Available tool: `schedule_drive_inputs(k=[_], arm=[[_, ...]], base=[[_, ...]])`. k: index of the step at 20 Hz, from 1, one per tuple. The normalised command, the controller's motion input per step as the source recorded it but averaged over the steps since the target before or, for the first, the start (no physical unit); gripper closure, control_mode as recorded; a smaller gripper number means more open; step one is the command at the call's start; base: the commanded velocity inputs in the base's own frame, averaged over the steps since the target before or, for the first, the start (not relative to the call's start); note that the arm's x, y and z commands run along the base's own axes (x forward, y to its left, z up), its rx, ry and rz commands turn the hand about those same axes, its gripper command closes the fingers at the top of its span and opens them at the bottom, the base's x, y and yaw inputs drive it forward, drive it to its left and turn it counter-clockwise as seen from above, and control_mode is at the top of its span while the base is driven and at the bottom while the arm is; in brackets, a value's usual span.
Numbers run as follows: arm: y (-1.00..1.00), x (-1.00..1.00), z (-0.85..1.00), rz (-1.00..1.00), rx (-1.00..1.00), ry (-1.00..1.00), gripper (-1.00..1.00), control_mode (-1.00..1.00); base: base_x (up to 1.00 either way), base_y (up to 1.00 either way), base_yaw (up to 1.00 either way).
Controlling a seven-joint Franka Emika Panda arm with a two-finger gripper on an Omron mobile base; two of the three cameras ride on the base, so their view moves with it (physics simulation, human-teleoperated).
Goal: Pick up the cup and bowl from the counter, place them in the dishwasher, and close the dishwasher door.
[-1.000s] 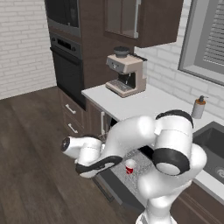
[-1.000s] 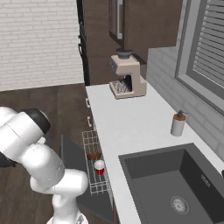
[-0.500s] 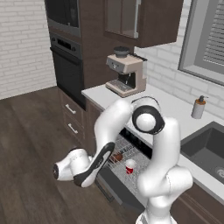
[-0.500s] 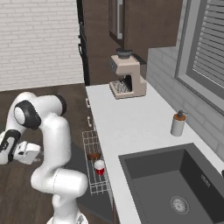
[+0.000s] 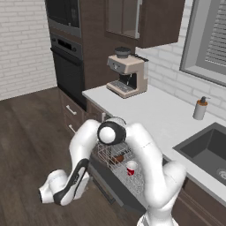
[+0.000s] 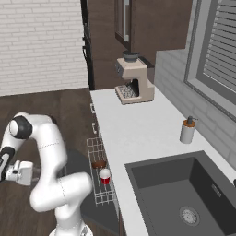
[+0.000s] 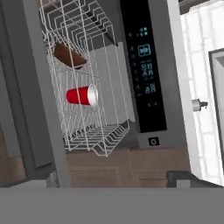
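The red cup (image 7: 82, 96) stands upright in the dishwasher's white wire rack (image 7: 94, 127), and the brown bowl (image 7: 69, 56) rests close beside it. From the base cameras the cup (image 5: 131, 168) (image 6: 105, 175) and the bowl (image 5: 118, 158) (image 6: 98, 164) sit in the pulled-out rack (image 6: 98, 190) below the counter (image 6: 138, 133). The dark grey dishwasher door (image 7: 24, 87) hangs open. My gripper (image 7: 113, 181) (image 5: 47, 193) (image 6: 31, 171) is low over the floor, out beyond the door, facing the black control strip (image 7: 144, 65). Its tips stand wide apart with nothing between them.
A coffee machine (image 5: 127, 76) stands at the counter's far end. The grey soap dispenser (image 6: 187, 131) stands beside the dark sink (image 6: 184, 193). The black wall oven (image 5: 66, 66) lies past the counter. Wooden floor (image 5: 26, 132) stretches out to the left.
The arm has swung down, and the hand now hangs low over the floor beyond the open door. Cup and bowl stay in the rack.
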Motion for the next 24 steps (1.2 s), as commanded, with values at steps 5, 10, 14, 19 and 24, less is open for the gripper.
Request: schedule_drive_inputs(k=[5,10,14,19,24], arm=[[0.50,0.37,-0.70,0.00,-0.16,0.11,-1.00,-1.00],[0.16,0.58,-0.78,0.00,-0.16,0.02,-1.00,-1.00],[0.00,0.64,-0.71,0.00,-0.16,0.00,-1.00,-1.00],[-0.01,0.69,-0.56,0.00,-0.06,0.02,-1.00,-1.00],[-0.11,0.70,-0.51,0.00,0.00,0.09,-1.00,-1.00]], base=[[0.00,0.00,0.00],[0.00,0.00,0.00],[0.00,0.00,0.00],[0.00,0.00,0.00],[0.00,0.00,0.00]])
